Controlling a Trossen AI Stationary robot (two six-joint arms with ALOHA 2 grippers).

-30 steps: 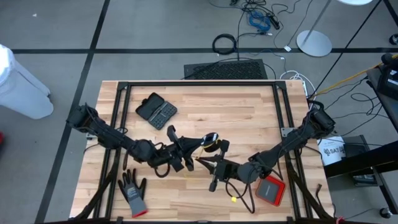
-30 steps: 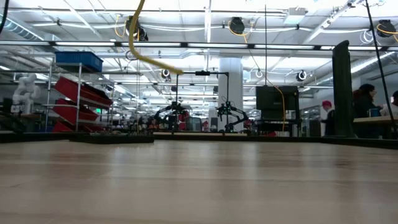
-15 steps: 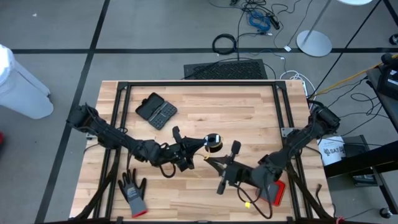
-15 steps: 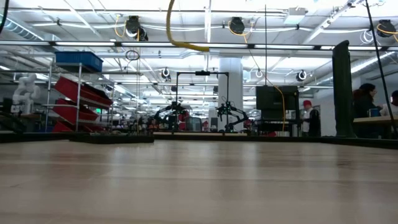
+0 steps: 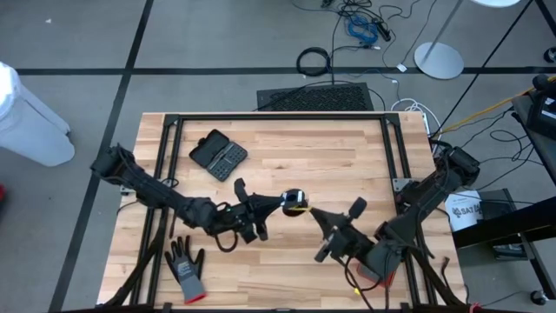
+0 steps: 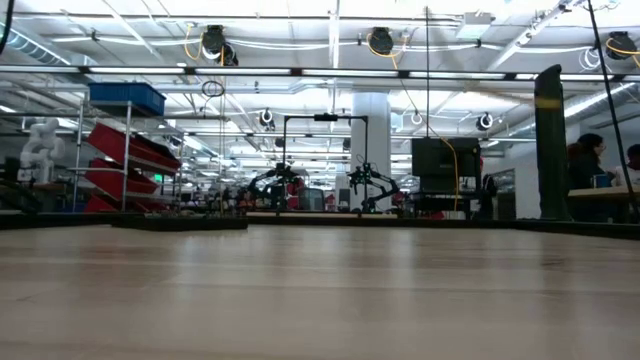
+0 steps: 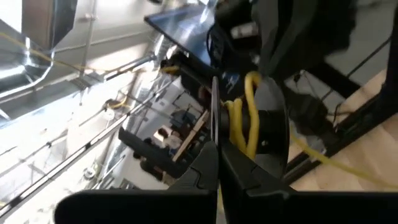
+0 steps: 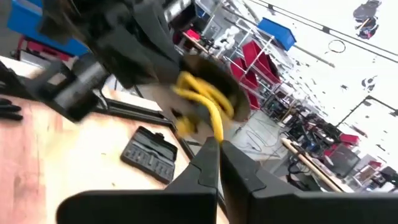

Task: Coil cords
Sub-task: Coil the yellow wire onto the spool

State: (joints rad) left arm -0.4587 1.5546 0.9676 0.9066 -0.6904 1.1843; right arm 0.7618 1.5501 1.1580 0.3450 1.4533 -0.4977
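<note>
The yellow cord (image 5: 302,207) is wound on its small black round part (image 5: 295,202), held up above the middle of the table. My left gripper (image 5: 281,205) is shut at that round part from the table's left. In the left wrist view, yellow turns (image 7: 244,121) lie around the black disc (image 7: 270,127). My right gripper (image 5: 315,214) is shut on a strand just to the right of the round part. In the right wrist view, the wound turns (image 8: 202,99) sit right beyond its fingers. The low view shows no cord. My left gripper pinches between its two fingers at the rim of the black round part, where the yellow turns (image 7: 231,138) lie. Whether the fingers have disc or cord I cannot tell. They come roughly level from the table's left. The round part is lifted clear of the table. My right gripper pinches a single yellow strand (image 8: 216,132) between its two fingers, a short way from the wound turns. The fingers come about level from the table's right and near side. The short run of cord between the two grippers looks straight and clear of the table.
A black case (image 5: 218,155) lies at the back left. A grey glove (image 5: 186,268) lies near the front left edge. A red flat thing (image 5: 385,268) lies under my right arm. Black frame rails (image 5: 278,116) border the tabletop.
My right gripper has gone toward the table's right edge and a little up, rolling its wrist, still shut on the strand. The yellow loop that showed high in the low view has risen out of that picture. The round part has stayed in place.
</note>
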